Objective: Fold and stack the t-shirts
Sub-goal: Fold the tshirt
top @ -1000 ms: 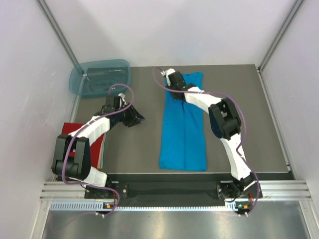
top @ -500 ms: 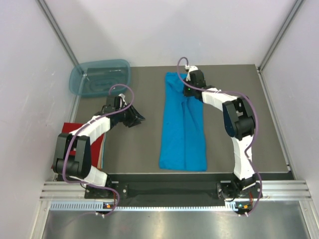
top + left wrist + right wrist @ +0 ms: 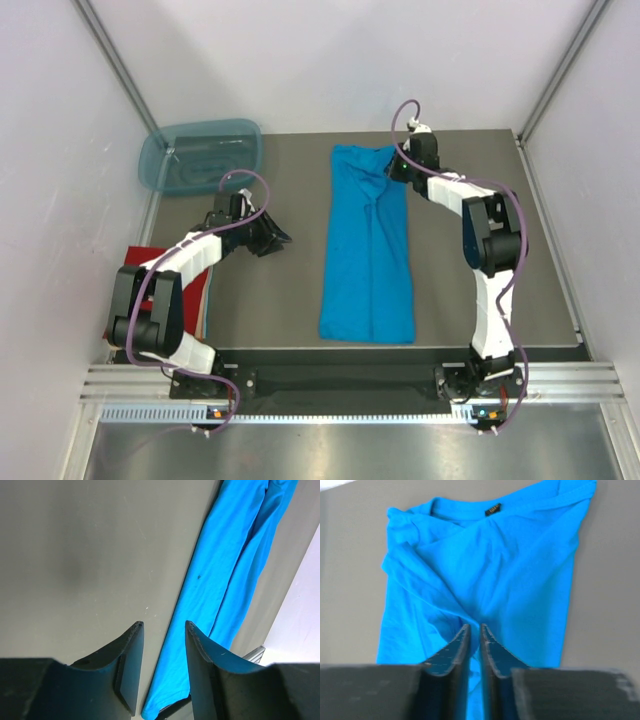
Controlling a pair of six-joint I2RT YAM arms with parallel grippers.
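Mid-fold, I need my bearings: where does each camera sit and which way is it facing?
Top external: above and behind the bases, looking down on the table; left arm and right arm both show.
Left wrist: on the left arm, low over the table, facing the turquoise t-shirt along its long edge; its own jaws stand apart.
Right wrist: on the right arm, facing the shirt's collar end; its own jaws stand nearly together.
Shared: all three show the turquoise t-shirt.

Left claw parted, empty — above grey table; turquoise t-shirt lies long beside it.
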